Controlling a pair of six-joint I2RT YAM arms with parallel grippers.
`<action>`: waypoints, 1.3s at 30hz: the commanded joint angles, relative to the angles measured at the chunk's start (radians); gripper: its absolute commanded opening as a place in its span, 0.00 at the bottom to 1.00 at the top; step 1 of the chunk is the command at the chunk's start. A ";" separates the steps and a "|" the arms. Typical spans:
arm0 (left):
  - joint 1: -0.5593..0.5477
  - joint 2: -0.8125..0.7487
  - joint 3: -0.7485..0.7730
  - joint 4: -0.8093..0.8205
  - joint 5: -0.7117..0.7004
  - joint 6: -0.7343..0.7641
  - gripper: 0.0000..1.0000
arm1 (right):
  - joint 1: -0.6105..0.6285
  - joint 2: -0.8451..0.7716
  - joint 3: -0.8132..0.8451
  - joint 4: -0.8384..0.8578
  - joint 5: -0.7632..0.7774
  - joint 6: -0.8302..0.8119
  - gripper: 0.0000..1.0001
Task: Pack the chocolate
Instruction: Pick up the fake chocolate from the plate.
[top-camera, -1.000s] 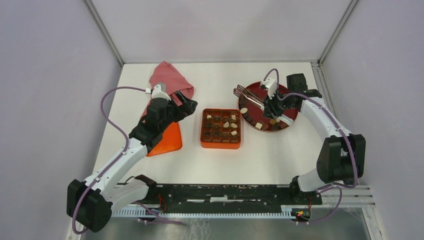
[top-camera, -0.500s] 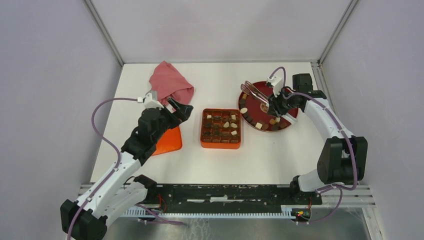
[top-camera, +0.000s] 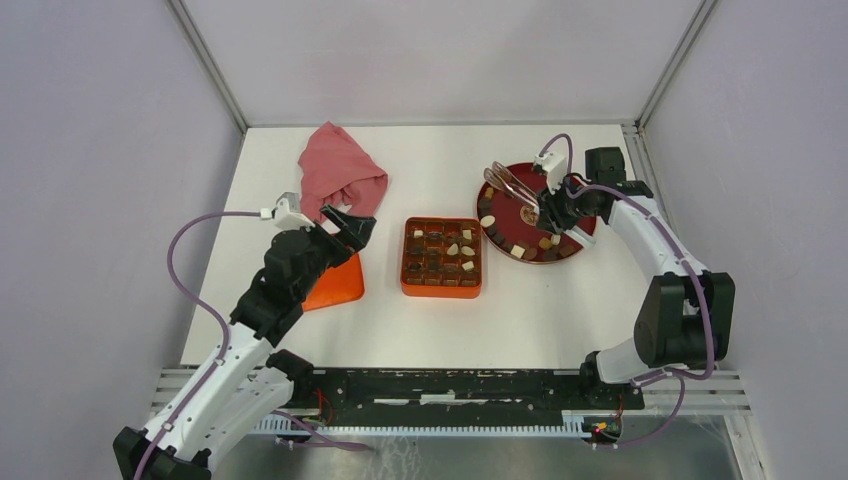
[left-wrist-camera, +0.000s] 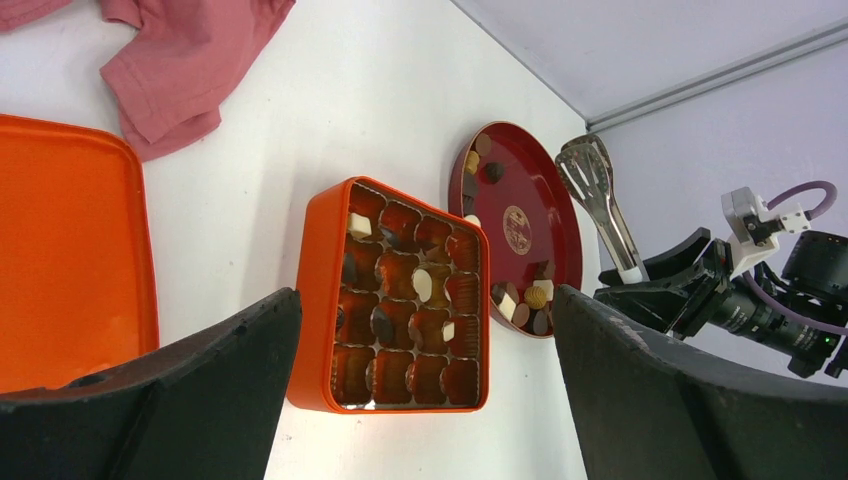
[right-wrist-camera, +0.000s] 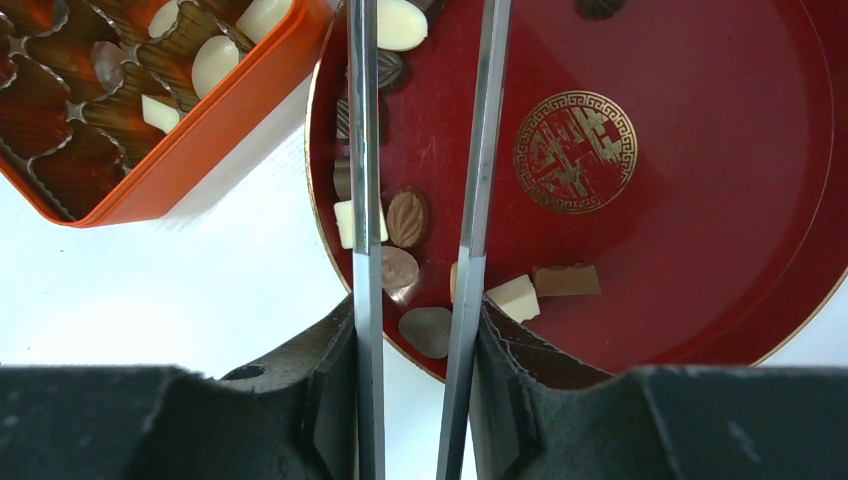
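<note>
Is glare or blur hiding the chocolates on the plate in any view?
Right wrist: chocolates sharp, soft sheen on the plate, tongs cross some. Left wrist: clear but small. Top external: evenly lit, pieces tiny.

The left gripper (left-wrist-camera: 425, 300) is seen wide open, its 2 dark jaws framing an orange box (left-wrist-camera: 320, 300) set on a white table (left-wrist-camera: 330, 120). Chocolate (left-wrist-camera: 424, 285) is held in some of the box's 16 cells, and more pieces are scattered along the rim of a red plate (left-wrist-camera: 545, 190) just beside it. An orange lid (left-wrist-camera: 70, 250) is laid at the left, below a pink cloth (left-wrist-camera: 190, 60). Tongs (left-wrist-camera: 600, 195) are gripped by the right gripper (left-wrist-camera: 645, 283) over the plate.
</note>
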 joint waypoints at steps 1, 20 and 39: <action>0.000 -0.008 -0.002 0.004 -0.046 -0.035 0.99 | -0.010 0.009 0.036 0.030 0.009 -0.013 0.41; 0.000 -0.007 0.006 -0.010 -0.048 -0.005 0.99 | -0.020 0.072 0.131 -0.030 0.056 -0.012 0.41; 0.000 -0.015 -0.050 0.020 -0.086 -0.018 0.99 | -0.021 0.184 0.158 -0.085 0.278 -0.130 0.41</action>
